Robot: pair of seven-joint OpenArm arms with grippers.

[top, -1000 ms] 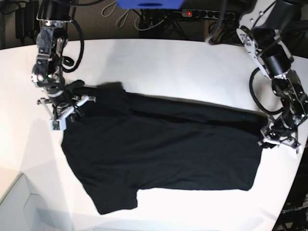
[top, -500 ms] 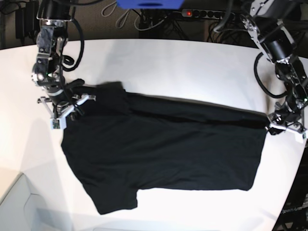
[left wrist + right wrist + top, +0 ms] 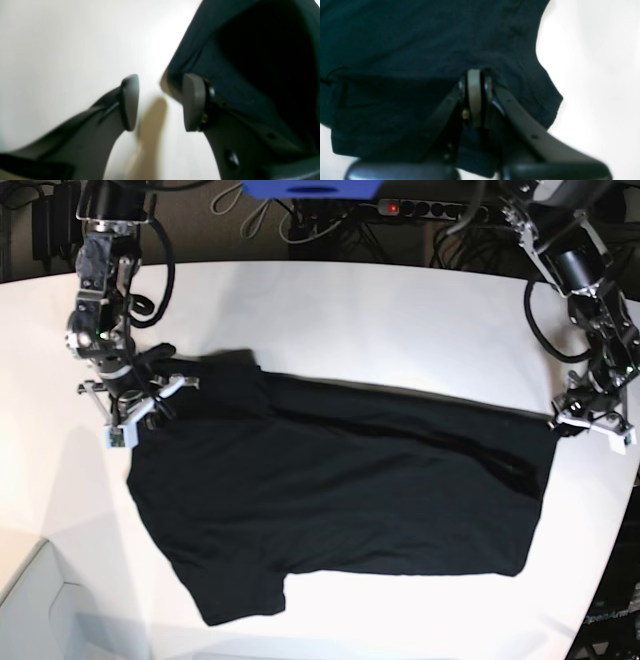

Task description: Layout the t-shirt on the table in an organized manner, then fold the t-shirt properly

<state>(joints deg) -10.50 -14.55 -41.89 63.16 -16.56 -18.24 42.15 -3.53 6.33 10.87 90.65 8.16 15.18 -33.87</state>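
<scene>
Lying across the large smooth white tabletop (image 3: 340,310), the plain black short-sleeved cloth t-shirt (image 3: 340,500) runs its long axis from about nine o'clock to three o'clock in the base view, with one sleeve hanging down toward seven o'clock near the front edge.

Nearest the cloth is the right gripper (image 3: 476,72), at the shirt's ten o'clock corner in the base view (image 3: 135,405). Its wrist camera shows the two pads pressed flat together with a fold of black fabric pinched at their tips, so it holds the shirt.

Farther along the axis, at the three o'clock end, the left gripper (image 3: 160,102) sits at the shirt's upper right corner (image 3: 590,418). Its jaws stand partly apart with mostly bare table between them. The hem corner lies toward the two o'clock side of the gap, showing past the inner face of one pad (image 3: 191,100), and reaches partly between the pads.

By this reading, the coming move turns on that offset: the left arm would need to shift toward the cloth before closing, while the right arm anchors the far end.
</scene>
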